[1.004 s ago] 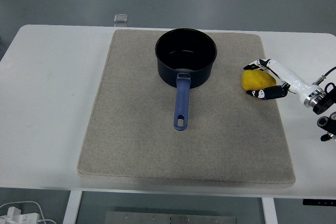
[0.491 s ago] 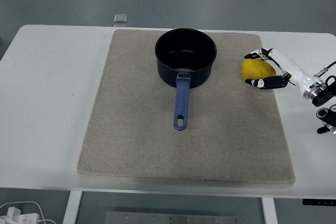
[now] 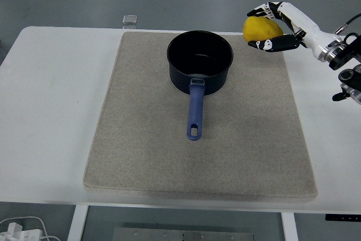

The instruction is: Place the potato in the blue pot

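Note:
A dark blue pot [image 3: 199, 60] with a blue handle [image 3: 195, 111] stands at the back middle of the grey mat [image 3: 152, 139], handle toward me; its inside shows nothing in it. The yellow potato [image 3: 258, 28] hangs in the air to the right of the pot, above the mat's far right corner. My right hand [image 3: 264, 28] comes in from the right edge and is shut on it, with white and black fingers [image 3: 274, 43] wrapped above and below. The left arm is out of view.
A small square silvery object [image 3: 130, 20] lies at the table's far edge, left of the pot. The white table [image 3: 51, 111] extends around the mat. Cables [image 3: 22, 227] show below the near left corner.
My right hand has lifted the potato off the mat's right side and carried it up and slightly left, toward the pot. The pot has not moved.

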You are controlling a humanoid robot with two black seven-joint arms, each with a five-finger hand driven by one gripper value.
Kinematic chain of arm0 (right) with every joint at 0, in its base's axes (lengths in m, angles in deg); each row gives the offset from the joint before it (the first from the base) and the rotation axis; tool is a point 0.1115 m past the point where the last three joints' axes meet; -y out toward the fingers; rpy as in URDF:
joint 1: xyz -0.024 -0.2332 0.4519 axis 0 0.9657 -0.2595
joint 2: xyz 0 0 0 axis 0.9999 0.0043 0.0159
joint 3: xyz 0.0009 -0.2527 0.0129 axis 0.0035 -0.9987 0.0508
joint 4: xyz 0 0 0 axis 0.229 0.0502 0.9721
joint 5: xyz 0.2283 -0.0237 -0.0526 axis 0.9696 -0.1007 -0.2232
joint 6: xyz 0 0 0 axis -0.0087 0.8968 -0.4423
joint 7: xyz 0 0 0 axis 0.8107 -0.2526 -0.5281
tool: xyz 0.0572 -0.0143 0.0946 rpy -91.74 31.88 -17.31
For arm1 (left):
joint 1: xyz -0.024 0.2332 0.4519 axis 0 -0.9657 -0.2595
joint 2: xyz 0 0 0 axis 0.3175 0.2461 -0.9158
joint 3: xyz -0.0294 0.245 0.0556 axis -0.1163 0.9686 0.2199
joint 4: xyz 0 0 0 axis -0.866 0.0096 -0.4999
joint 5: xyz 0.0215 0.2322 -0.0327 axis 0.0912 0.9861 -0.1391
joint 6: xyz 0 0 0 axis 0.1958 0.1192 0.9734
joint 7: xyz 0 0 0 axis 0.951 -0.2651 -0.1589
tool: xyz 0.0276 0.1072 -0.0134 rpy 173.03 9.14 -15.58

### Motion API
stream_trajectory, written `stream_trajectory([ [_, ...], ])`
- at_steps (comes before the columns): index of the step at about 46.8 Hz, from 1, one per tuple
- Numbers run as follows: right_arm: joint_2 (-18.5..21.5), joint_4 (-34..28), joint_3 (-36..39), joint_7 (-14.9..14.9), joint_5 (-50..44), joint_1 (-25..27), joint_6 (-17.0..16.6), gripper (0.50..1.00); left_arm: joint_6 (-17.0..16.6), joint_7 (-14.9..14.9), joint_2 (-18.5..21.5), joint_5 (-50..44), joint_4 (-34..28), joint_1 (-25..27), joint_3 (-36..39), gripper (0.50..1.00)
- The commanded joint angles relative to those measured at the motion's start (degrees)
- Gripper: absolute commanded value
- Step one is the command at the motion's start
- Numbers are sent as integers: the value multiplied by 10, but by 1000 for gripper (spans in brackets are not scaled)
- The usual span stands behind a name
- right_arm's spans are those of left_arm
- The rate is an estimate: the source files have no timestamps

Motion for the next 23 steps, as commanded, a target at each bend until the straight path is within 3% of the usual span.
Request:
stream_trajectory([
  [1,29,0,-5,-8,-1,-19,1,500,1,0,0,1,-2,0,0,999],
  [9,90,-18,-13,-17,-1,-48,5,500,4,0,0,1,-2,0,0,999],
  [16,170,-96,-37,-17,-1,-63,2,500,4,0,0,1,-2,0,1,999],
  [23,214,-137,-38,-17,-1,-60,1,500,4,0,0,1,-1,0,-1,999],
])
